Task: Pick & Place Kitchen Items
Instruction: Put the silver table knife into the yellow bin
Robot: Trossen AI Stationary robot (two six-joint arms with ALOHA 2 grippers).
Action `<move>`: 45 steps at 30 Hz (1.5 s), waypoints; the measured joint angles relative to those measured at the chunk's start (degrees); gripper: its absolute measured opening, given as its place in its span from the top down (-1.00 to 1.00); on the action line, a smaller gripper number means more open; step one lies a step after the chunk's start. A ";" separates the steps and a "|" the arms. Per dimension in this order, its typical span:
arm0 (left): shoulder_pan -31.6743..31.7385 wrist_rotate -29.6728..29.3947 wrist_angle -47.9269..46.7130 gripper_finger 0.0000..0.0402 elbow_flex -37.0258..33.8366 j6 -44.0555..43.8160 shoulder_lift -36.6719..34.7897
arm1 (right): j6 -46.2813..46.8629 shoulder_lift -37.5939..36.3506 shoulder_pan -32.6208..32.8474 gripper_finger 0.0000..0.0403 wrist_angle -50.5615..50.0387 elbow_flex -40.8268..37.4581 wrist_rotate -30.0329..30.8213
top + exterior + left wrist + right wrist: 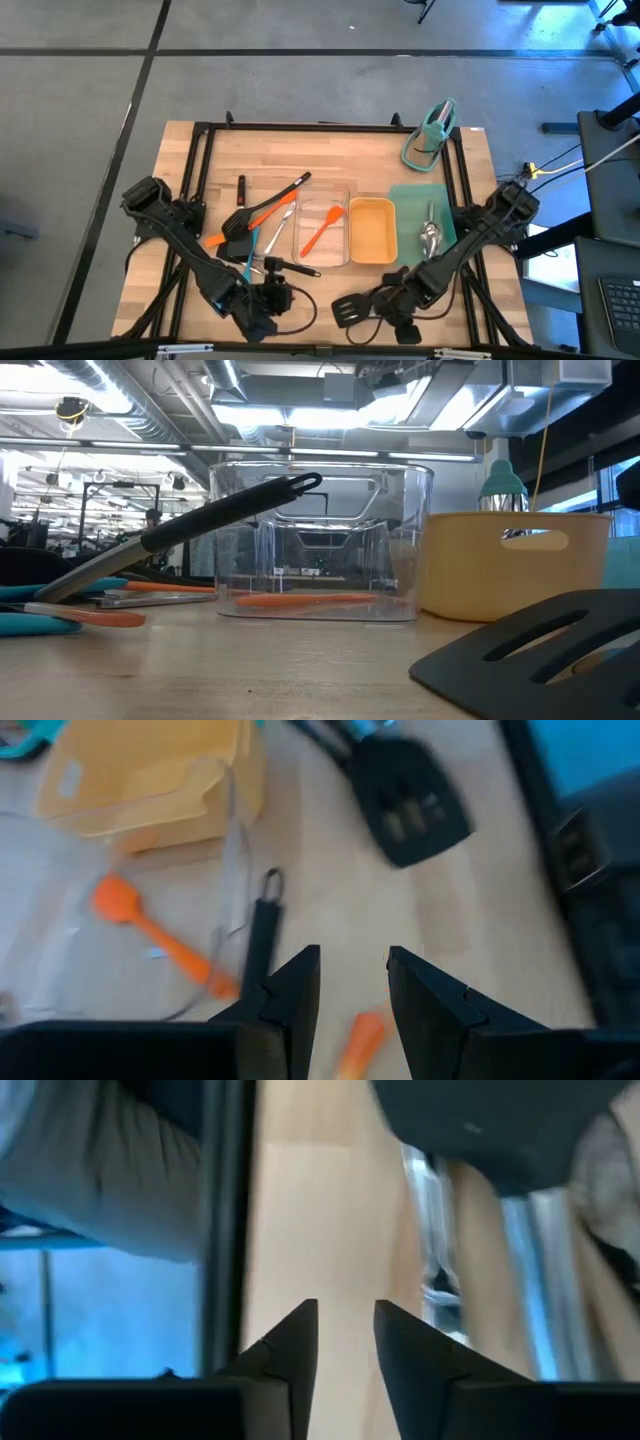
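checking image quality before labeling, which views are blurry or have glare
High view: even light, sharp. Low view: bright ceiling lights reflect in the clear tray, and the black slotted turner up close is soft. Left wrist view: the yellow tray and orange spatula are smeared. Right wrist view: heavy streaking, little beyond the end effector is readable.

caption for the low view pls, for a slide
Clear bin holding an orange spatula, yellow bin beside it, black turner in front.
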 joint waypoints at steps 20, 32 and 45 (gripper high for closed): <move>-7.56 4.70 35.39 0.42 0.00 13.88 0.96 | 4.88 3.14 3.27 0.51 4.10 -0.02 18.41; -7.82 6.62 43.61 0.42 0.04 12.98 5.97 | 7.28 6.71 2.36 0.57 -3.28 4.69 30.85; -8.26 6.72 44.62 0.42 0.04 11.85 6.80 | 7.15 6.69 1.94 0.68 -12.58 11.37 37.02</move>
